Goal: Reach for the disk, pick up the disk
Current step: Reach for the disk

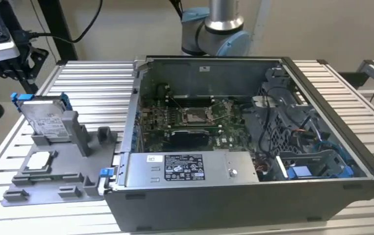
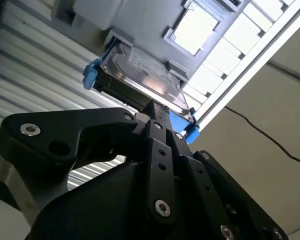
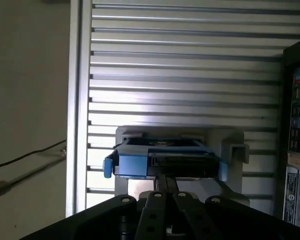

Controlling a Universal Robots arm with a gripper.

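Presently the disk stands on edge in a slot of the grey holder, leaning slightly back, at the exterior view's left on the slatted counter. Its labelled face is exposed and the blue rails run along its sides. The open computer case sits just beside the holder, toward the exterior view's right.

In both wrist views the end effector is lined up on the disk's upper edge and close to it. Its fingers are pressed together and carry nothing. No contact with the disk is evident, so the reach appears well advanced and the pick-up is not yet made.

Risks noted:
- With the fingers together, any further approach would likely strike the disk's edge instead of straddling it, tipping the disk in its slot or jolting the holder.
- The smooth metal faces offer little friction. A shallow or off-centre pinch could let the disk twist or slip out.
- The plastic rails may flex or snag on the slot walls, and a skewed pull could drag the holder along.
- The case wall stands near, which leaves little margin for sideways drift.
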